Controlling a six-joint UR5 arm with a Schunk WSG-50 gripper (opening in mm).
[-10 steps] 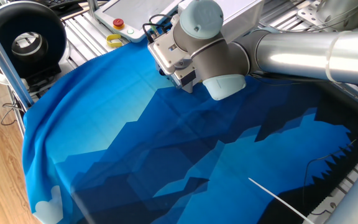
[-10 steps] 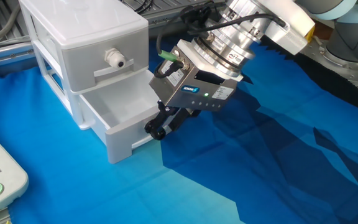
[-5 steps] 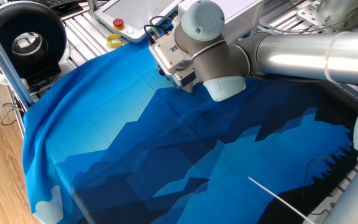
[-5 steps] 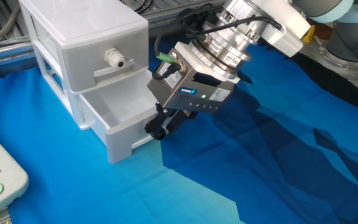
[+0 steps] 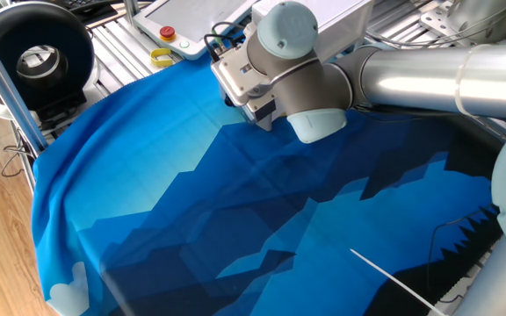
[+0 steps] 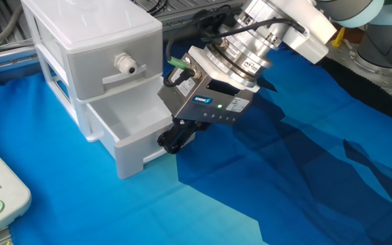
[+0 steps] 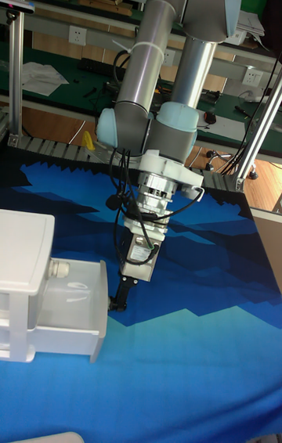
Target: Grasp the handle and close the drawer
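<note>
Item: drawer [image 6: 131, 133], lower unit of a white cabinet [image 6: 94, 41], standing at the left of the blue-clothed worktop [image 6: 284, 190] in the other fixed view. It is sitting pulled out, its open box showing and its front panel facing right toward the arm.

Item: handle, a white pull on that front panel. It is lying directly at the end effector [image 6: 173, 139], where the dark fingertips are meeting the panel's right face; the fingertips are covering the pull, so the pull itself is not separable here.

Item: end effector, tall fixed view [image 7: 119, 303]. It is pointing down and leftward against the drawer front. Fingers appear drawn together around the pull, though the grip cannot be confirmed.

Governing relation: the cabinet is lying to the left of the end effector, along the drawer's sliding axis; closing is likely calling for a straight leftward push along that line.
</note>
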